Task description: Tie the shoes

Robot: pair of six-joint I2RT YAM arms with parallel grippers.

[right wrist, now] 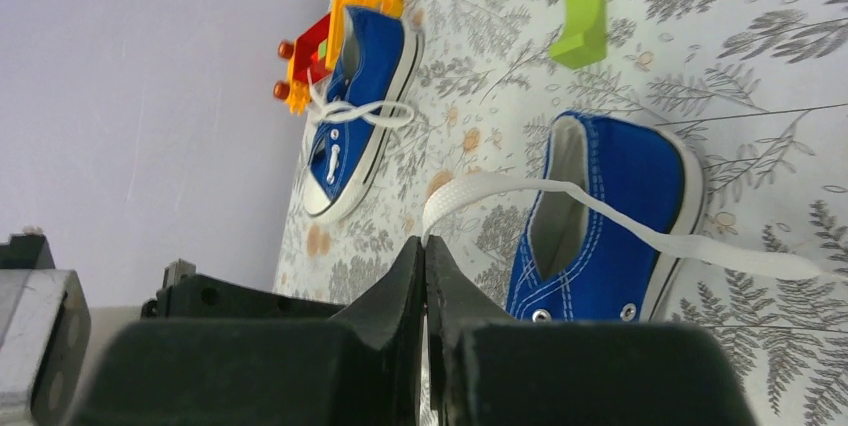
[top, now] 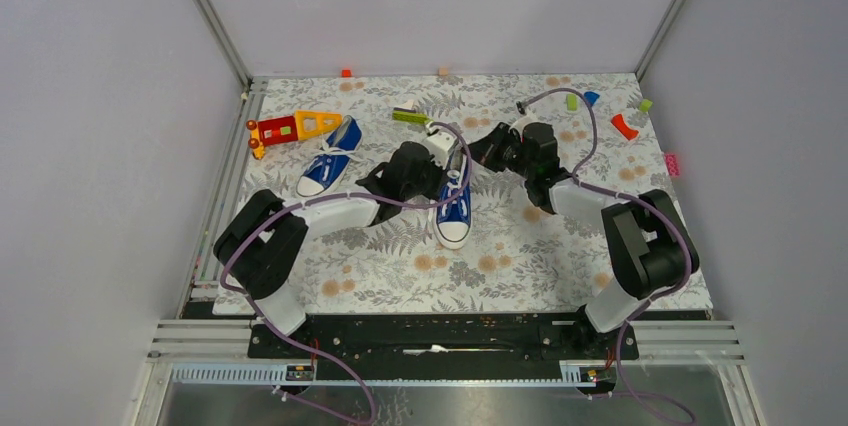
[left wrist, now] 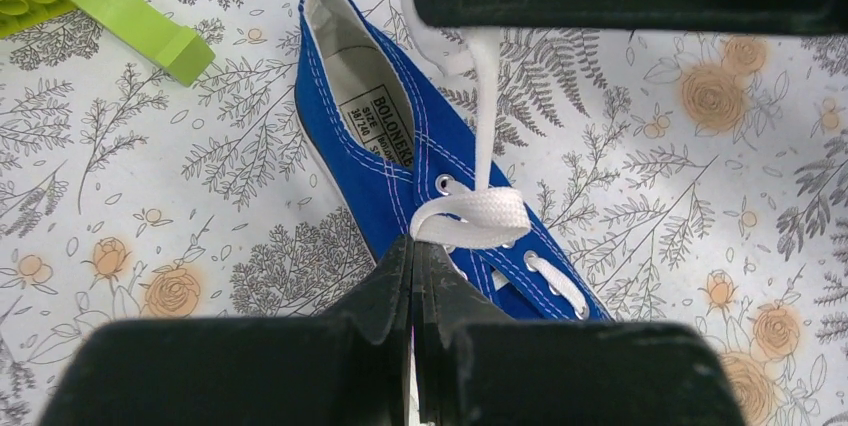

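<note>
Found centre shoe (top: 454, 211) with lace (left wrist: 470, 218) crossed once, no bow formed. Noted left gripper (left wrist: 414, 248) fully closed at crossing, hold unconfirmed; right gripper (right wrist: 423, 246) closed, pinching lace at one o'clock. Located second shoe (top: 328, 168) at ten o'clock beside toy (top: 285, 129), lace tied in a bow. Judged partly outstanding.

Label (left wrist: 378, 129) inside the blue shoe (left wrist: 400, 186), frame centre, reads "BOLONE…" and "SIZE"; the digits are unclear.

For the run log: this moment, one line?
step: tying shoe; left pincer: shut on lace; right pincer: shut on lace; other shoe: tied in a bow
</note>
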